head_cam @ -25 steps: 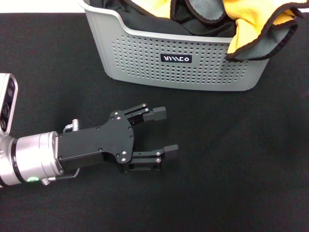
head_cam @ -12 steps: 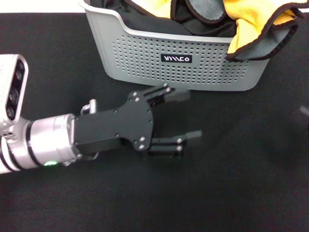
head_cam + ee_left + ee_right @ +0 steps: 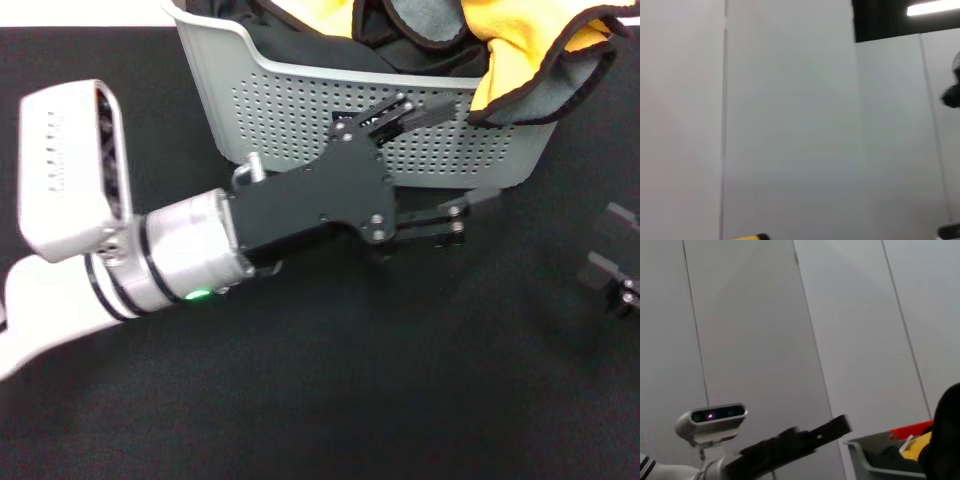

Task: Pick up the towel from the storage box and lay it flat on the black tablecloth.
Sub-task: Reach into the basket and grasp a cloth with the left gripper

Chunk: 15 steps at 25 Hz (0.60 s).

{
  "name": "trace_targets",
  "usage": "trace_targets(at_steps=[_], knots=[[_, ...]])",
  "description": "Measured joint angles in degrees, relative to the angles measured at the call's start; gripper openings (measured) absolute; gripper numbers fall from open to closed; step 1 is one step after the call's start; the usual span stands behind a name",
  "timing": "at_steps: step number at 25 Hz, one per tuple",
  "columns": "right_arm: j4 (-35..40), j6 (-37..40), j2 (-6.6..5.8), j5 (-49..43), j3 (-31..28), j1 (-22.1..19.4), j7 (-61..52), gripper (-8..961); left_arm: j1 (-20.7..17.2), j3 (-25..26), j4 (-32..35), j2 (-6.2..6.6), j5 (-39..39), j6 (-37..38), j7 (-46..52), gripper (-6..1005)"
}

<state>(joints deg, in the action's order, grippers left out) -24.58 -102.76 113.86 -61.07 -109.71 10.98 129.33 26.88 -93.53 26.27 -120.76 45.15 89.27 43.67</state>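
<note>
The left claw [image 3: 440,160] hung over the black tablecloth [image 3: 300,400] with its two fingers [image 3: 420,110] spread wide, holding nothing, its tips in the air in front of the near perforated wall of the storage box [image 3: 290,110]. Just beyond that claw the storage box held the towel [image 3: 520,50], bunched up with its yellow-orange side and grey fleece both showing and its black binding curling along the folds; one corner spilled over the rim and hung down the outside wall, off to the claw's right. Dark cloth filled the rest of the box behind the claw. Below and beside the left claw the black tablecloth lay bare and flat, giving wide room toward the near edge. At the far right edge of the head view a small part of the right claw [image 3: 612,265] showed low over the tablecloth, well apart from the box; its two fingers were partly spread. The right wrist view showed what the head view did not: the left arm's wrist camera [image 3: 712,421] from the side, the box corner [image 3: 875,460] with a strip of yellow towel inside, and pale wall panels behind. The left wrist view showed little but wall panels.
</note>
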Motion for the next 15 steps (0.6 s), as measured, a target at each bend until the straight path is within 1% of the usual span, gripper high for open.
trace_targets(at_steps=[5, 10, 12, 15], knots=[[0.70, 0.93, 0.17, -0.45, 0.57, 0.86, 0.30, 559, -0.31, -14.17, 2.65, 0.00, -16.49, -8.84, -8.74, 789], [1.50, 0.97, 0.43, -0.88, 1.69, 1.92, 0.88, 558, -1.36, -23.41, 6.82, 0.00, -29.05, -18.28, -16.40, 780], [1.56, 0.99, 0.47, -0.88, 2.20, 2.09, 1.06, 558, -1.35, -25.67, 7.35, 0.00, -32.68, -20.31, -18.72, 777], [1.61, 1.00, 0.55, -0.89, 2.73, 2.24, 1.36, 558, -0.98, -29.70, 8.40, 0.00, -40.26, -23.61, -22.58, 772]])
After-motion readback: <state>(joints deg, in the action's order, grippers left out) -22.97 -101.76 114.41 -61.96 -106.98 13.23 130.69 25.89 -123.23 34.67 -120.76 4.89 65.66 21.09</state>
